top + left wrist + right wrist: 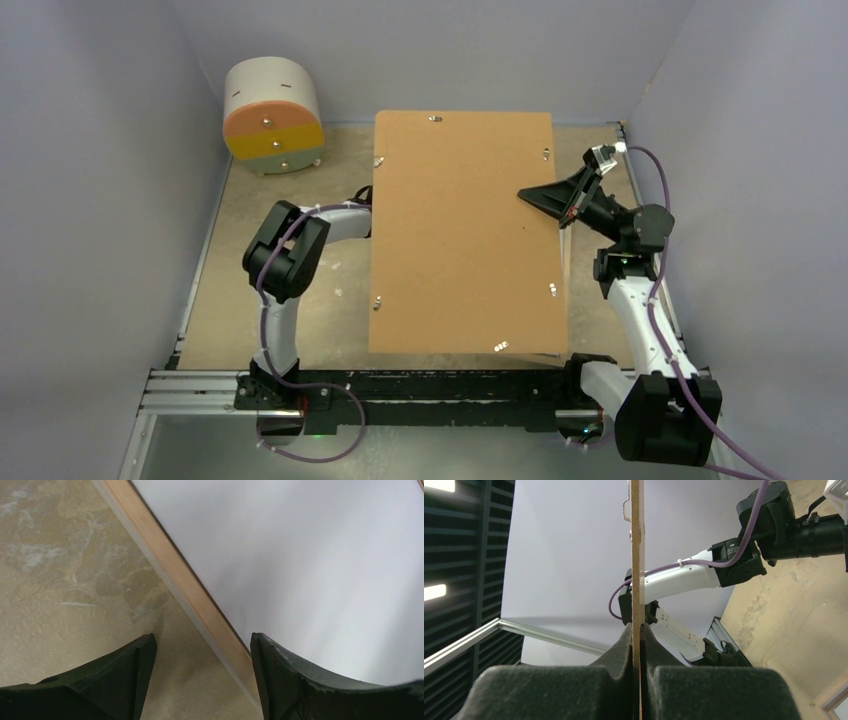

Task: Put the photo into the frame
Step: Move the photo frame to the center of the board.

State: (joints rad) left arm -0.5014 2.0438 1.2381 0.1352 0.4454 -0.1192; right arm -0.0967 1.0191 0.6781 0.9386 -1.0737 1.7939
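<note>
A brown backing board (460, 230) hangs tilted over the middle of the table, and my right gripper (540, 197) is shut on its right edge. In the right wrist view the pads (624, 645) pinch the board's thin edge (637, 555). My left gripper (202, 642) is hidden under the board in the top view. It stands open astride the frame's light wooden rim (165, 555) without touching it. Inside that rim lies a plain white sheet (310, 570), which looks like the photo's back. A corner of the frame (835, 698) shows low on the right.
A white cylinder with an orange, yellow and green face (272, 118) stands at the back left. Grey walls close in on three sides. A metal rail (200, 385) runs along the near edge. The left arm (290, 250) reaches in from the left.
</note>
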